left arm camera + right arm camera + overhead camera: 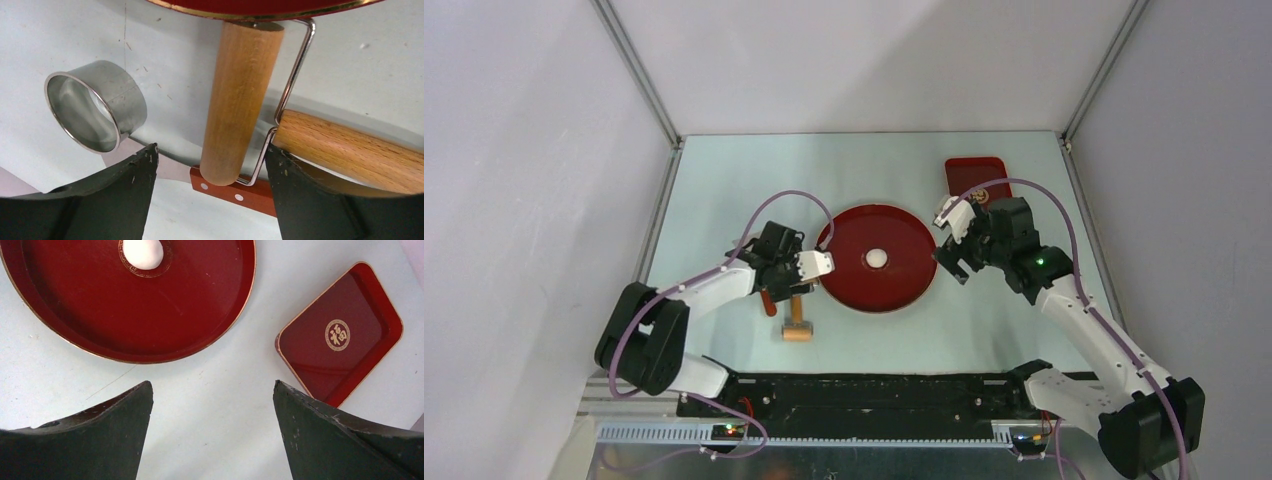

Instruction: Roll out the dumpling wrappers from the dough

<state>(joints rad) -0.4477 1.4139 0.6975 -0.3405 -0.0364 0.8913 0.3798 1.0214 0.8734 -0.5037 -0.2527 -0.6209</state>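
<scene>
The dough is a small white ball (877, 258) at the centre of the round red plate (844, 290); it also shows in the right wrist view (143, 252). No dumpling wrappers are in view. A wooden rolling pin (242, 100) with a wire frame and wooden handle (350, 150) lies left of the plate (797, 325). My left gripper (779, 285) is open, its jaws standing either side of the near end of the roller (210, 165), not touching it. My right gripper (952, 265) is open and empty above bare table (212, 390), right of the plate.
A shiny metal ring cutter (95, 105) stands left of the roller. A red-handled tool (235, 187) lies under the roller's near end. A rectangular red tray (976, 175) sits at the back right, also in the right wrist view (345, 335).
</scene>
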